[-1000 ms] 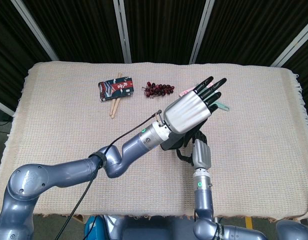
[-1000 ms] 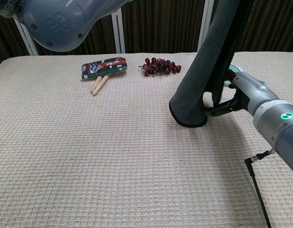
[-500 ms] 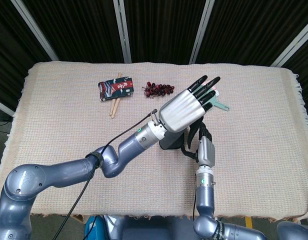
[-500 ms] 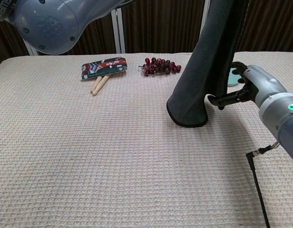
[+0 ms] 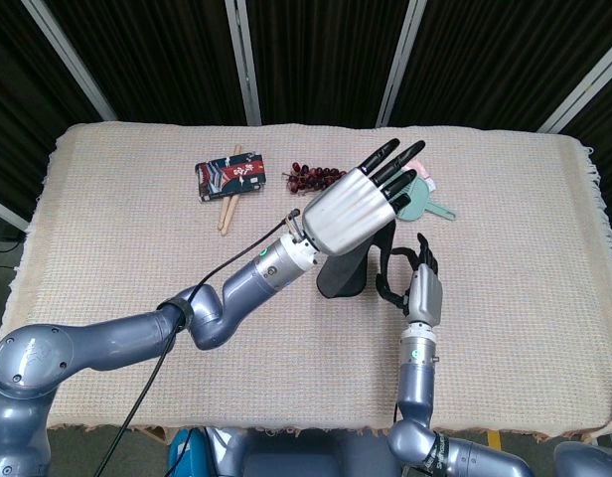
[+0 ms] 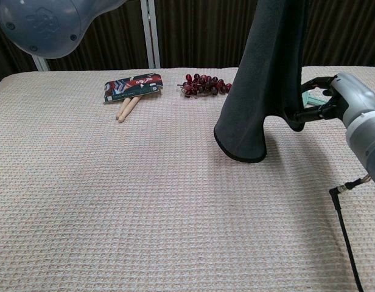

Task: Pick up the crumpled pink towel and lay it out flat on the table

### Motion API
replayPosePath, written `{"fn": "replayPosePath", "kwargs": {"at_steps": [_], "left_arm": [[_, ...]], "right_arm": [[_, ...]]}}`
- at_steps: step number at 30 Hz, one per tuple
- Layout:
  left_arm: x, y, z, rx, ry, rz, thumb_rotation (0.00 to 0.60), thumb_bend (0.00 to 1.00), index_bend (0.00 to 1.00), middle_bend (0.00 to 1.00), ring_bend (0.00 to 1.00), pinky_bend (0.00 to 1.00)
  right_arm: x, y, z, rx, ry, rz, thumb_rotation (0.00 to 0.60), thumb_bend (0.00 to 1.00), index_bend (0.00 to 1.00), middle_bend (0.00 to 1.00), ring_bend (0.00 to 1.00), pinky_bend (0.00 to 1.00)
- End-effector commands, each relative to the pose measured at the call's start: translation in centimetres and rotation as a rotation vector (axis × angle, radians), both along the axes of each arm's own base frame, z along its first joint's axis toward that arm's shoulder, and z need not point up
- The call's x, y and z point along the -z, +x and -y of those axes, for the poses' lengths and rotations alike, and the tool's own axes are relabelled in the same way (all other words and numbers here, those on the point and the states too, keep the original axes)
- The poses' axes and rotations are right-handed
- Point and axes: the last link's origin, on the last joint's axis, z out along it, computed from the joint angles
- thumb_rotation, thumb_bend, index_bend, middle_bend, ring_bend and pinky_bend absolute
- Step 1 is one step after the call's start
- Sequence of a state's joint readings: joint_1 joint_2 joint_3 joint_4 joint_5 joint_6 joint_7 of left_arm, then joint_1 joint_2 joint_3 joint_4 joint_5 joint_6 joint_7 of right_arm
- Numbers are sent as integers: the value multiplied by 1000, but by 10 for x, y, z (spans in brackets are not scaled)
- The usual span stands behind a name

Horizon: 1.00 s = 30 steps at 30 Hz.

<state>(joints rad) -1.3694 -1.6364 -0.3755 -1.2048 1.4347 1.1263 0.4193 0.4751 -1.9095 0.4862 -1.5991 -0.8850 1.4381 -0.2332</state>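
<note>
No crumpled pink towel shows plainly; only a small pink scrap (image 5: 418, 166) peeks out behind my left fingertips. A dark grey towel (image 6: 266, 79) hangs down from my left hand (image 5: 351, 209), which is raised above the middle of the table with its fingers stretched out. The towel's lower end (image 5: 344, 276) just reaches the tablecloth. My right hand (image 6: 335, 100) sits to the right of the towel and pinches its lower right edge, drawing that corner sideways. From the head view, the right hand (image 5: 417, 276) is right beside the hanging cloth.
A bunch of dark red grapes (image 5: 314, 178) and a printed packet (image 5: 229, 174) with wooden drumsticks (image 5: 228, 211) lie at the back left. A teal flat object (image 5: 425, 206) lies behind the hands. A black cable (image 6: 346, 231) runs down my right forearm.
My right hand moved rightward and away from me, took the towel's lower edge and pulled it out sideways. My left hand shifted slightly left and up with the towel.
</note>
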Motion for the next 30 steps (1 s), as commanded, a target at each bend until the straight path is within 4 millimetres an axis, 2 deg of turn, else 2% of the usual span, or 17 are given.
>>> {"fn": "replayPosePath", "kwargs": {"at_steps": [1, 10, 21, 27, 30], "left_arm": [[-1, -1, 0, -2, 3, -3, 600, 426, 678, 310, 42, 170], [-5, -9, -4, -19, 18, -13, 600, 426, 678, 310, 42, 170], [-4, -10, -3, -30, 15, -11, 600, 426, 679, 310, 42, 170], [-4, -12, -4, -34, 14, -13, 600, 426, 679, 309, 42, 170], [-5, -16, -7, -43, 17, -15, 600, 426, 679, 309, 42, 170]], "right_arm": [[-2, -1, -3, -11, -25, 11, 600, 393, 438, 94, 42, 0], [-8, -7, -9, -33, -54, 35, 600, 501, 508, 137, 42, 0], [-1, -14, -17, -40, 4, 34, 600, 529, 543, 151, 43, 0], [-1, -15, -17, -54, 4, 33, 600, 671, 605, 161, 51, 0], [-2, -16, -17, -63, 6, 43, 600, 699, 608, 161, 51, 0]]}}
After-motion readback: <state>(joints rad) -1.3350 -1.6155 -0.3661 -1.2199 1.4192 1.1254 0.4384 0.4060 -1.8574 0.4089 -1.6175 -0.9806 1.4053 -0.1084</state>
